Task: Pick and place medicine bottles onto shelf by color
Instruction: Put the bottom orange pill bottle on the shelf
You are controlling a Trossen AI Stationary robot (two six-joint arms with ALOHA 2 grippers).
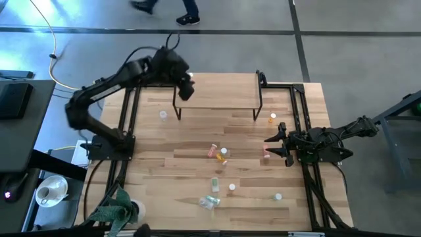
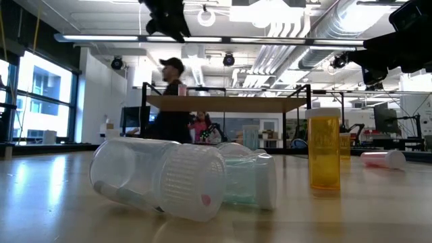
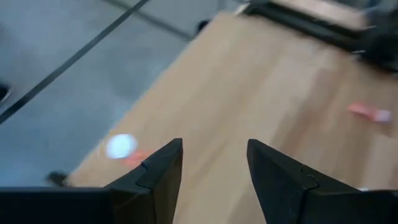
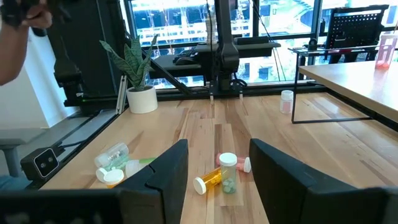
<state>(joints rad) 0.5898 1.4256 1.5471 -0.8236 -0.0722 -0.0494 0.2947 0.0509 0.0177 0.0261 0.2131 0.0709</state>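
Clearly placing: left gripper (image 1: 186,89) hovers over the shelf's (image 1: 217,99) left end, jaws parted, empty, red bottle (image 3: 124,149) on the shelf. Right gripper (image 1: 274,146) waits open, empty. Next: fetch from bottles (image 1: 218,153) mid-table.

Left claw (image 3: 212,163) and right claw (image 4: 217,163) agape

Glossy, probably plastic bottles (image 2: 323,151); wood shelf (image 1: 217,92)

No legible text, label, brand, number or sign anywhere.
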